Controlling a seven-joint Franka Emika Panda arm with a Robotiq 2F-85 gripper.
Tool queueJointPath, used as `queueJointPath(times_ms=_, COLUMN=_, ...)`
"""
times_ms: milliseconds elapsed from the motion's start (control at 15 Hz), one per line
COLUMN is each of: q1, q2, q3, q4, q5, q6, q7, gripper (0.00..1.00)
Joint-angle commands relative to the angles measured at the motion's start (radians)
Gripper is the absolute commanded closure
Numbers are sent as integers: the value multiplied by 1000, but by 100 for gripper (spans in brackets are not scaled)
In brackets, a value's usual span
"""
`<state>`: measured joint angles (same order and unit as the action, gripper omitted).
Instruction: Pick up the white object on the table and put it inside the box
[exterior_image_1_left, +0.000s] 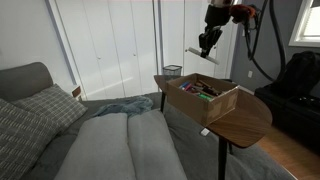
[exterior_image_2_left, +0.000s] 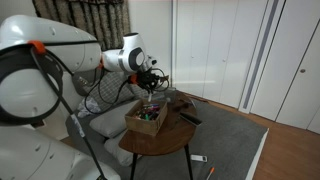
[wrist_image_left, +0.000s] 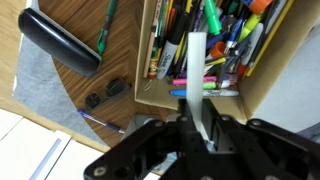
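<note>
My gripper (exterior_image_1_left: 205, 46) hangs above the tan cardboard box (exterior_image_1_left: 222, 103) on the dark brown table (exterior_image_1_left: 250, 125). It is shut on the white object (exterior_image_1_left: 197, 52), a thin flat strip that sticks out sideways from the fingers. In the wrist view the white object (wrist_image_left: 195, 70) runs up from my gripper (wrist_image_left: 196, 128) over the box's near wall (wrist_image_left: 148, 50), with pens and markers (wrist_image_left: 215, 45) below it. In an exterior view my gripper (exterior_image_2_left: 153, 80) is held over the box (exterior_image_2_left: 146, 119) on the table (exterior_image_2_left: 170, 140).
A dark case (wrist_image_left: 60, 42), a green pen (wrist_image_left: 106, 25) and small dark bits (wrist_image_left: 105, 93) lie on the table beside the box. A small wire basket (exterior_image_1_left: 172, 72) stands at the table's far end. A grey sofa (exterior_image_1_left: 110, 140) lies alongside the table.
</note>
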<state>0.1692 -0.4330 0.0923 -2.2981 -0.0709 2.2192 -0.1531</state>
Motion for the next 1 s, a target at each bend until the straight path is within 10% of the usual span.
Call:
queueJointPath(times_ms=0, q1=18, q2=68, q3=12, q4=36, q5=16, q6=-5, q7=-33, gripper=96)
queueJointPath(times_ms=133, q1=22, q2=89, q3=21, q4=46, q5=13, q6=-19, q7=-35, gripper=96)
queueJointPath(times_ms=200, q1=24, q2=97, q3=22, q4=51, q5=13, q6=-24, q7=-41, gripper=58)
queueJointPath(times_ms=800, q1=-5, q2=98, q3=31, q4=84, q5=-42, q6=-45, q7=-31, gripper=1)
queueJointPath(times_ms=867, q1=0, q2=95, q3=23, q4=60, q5=-16, q6=-13, q7=-34, gripper=20)
queueJointPath(times_ms=933, q1=0, q2=95, q3=23, q4=64, q5=-21, q6=-17, q7=-34, gripper=14)
